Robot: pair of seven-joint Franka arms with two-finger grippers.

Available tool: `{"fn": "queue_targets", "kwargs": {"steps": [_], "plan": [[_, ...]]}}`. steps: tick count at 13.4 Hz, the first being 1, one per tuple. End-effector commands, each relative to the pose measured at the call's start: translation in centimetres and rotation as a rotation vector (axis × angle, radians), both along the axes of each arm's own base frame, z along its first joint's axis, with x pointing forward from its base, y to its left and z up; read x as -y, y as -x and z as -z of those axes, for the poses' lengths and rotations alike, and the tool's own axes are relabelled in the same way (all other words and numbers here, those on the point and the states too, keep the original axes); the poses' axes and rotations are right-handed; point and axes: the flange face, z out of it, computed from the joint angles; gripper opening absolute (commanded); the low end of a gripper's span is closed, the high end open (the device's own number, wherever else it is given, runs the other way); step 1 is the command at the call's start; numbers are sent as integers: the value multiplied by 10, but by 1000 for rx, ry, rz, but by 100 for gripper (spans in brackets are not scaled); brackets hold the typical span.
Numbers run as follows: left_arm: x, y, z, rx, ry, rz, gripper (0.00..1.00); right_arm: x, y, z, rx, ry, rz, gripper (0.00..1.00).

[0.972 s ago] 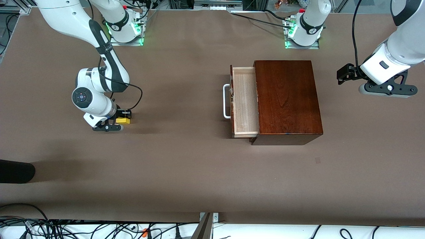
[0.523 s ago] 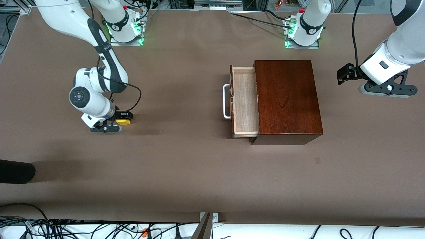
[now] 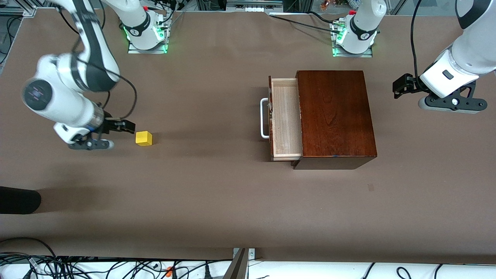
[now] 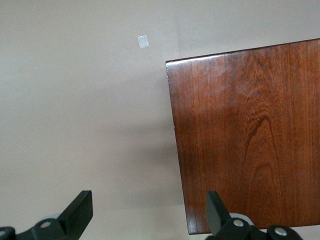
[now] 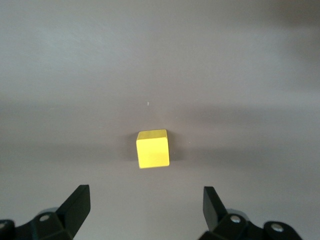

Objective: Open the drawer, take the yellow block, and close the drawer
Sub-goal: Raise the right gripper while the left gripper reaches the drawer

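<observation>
The right tool (image 3: 101,136) is now standing with its fingers wide apart and nothing between them, lifted up off the worktop (image 3: 217,201) and drawing away toward the right arm's end of it; the yellow block (image 3: 143,138) is sitting alone on the bare worktop, just clear of the tool's fingertips and no longer touched by them. In the right wrist view the yellow block (image 5: 153,148) is lying flat and square ahead of the spread fingers (image 5: 76,206), with open worktop all around it. A second ago the same tool was clamped on the block, low against the worktop; half a second ago it was letting go with the block under it; now the arm is swinging up and outward while the block is staying where it was set. That reads as the "take" step being finished: the block is out and placed, well apart from the wooden box (image 3: 334,116). What is left, judging by the scene, is the closing, since the drawer (image 3: 286,118) is standing pulled out, its pale inside bare and its white handle (image 3: 264,118) facing the right arm's end. The left tool (image 3: 403,86) is waiting in the air beside the box, toward the left arm's end, its fingers apart and holding nothing, unmoved across all three moments.
</observation>
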Motion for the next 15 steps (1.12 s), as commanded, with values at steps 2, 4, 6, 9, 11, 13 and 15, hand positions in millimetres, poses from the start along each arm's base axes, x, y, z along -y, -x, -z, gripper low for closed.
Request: {"fn": "queue_targets", "kwargs": {"steps": [2, 4, 6, 9, 11, 13, 15], "plan": [[62, 11, 0, -54, 41, 162, 100, 6, 23, -84, -7, -13, -46, 100], [110, 17, 3, -77, 95, 371, 100, 6, 14, -132, -18, -4, -51, 100], [143, 17, 21, -128, 162, 529, 100, 7, 3, -144, -20, -2, -80, 100], [244, 24, 70, -212, 301, 857, 100, 11, 6, -155, -3, -8, -114, 100], [303, 30, 85, -138, 327, 980, 100, 10, 5, -156, 0, -9, -117, 100], [346, 30, 107, -30, 340, 1152, 100, 12, 5, -155, 1, -8, -116, 100], [382, 29, 146, 37, 387, 1319, 100, 9, 3, -169, 27, -3, -116, 100]]}}
